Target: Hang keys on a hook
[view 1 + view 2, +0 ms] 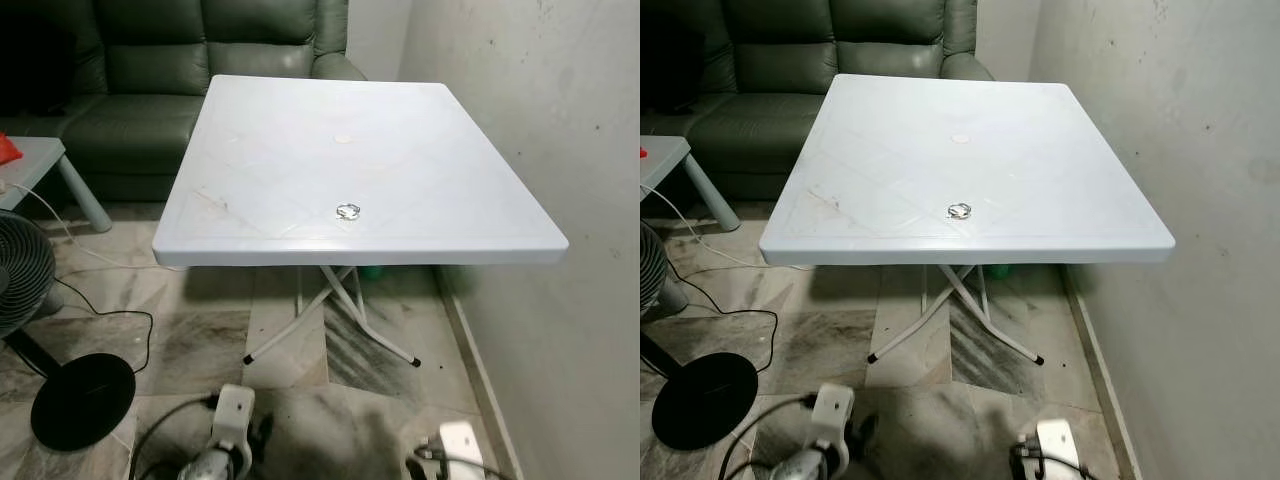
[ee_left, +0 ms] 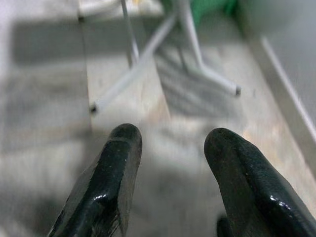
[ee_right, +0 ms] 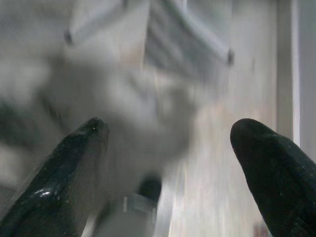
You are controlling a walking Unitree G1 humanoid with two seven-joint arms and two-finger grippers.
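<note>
A small metal key ring with keys (image 1: 348,210) lies on the white folding table (image 1: 300,150), near its front edge and a little right of the middle. Both arms hang low at the bottom of the eye views, far below the table top. My left gripper (image 2: 170,143) is open, its two black fingers apart over the marble floor and pointing toward the table's legs. My right gripper (image 3: 168,133) is open too, its fingers spread wide above the floor by the wall.
A grey wall (image 1: 560,130) runs close along the table's right side. A green leather sofa (image 1: 190,60) stands behind the table. At left stand a black floor fan (image 1: 30,300) with its cable and a low grey table (image 1: 35,160). White crossed legs (image 1: 340,320) stand under the table.
</note>
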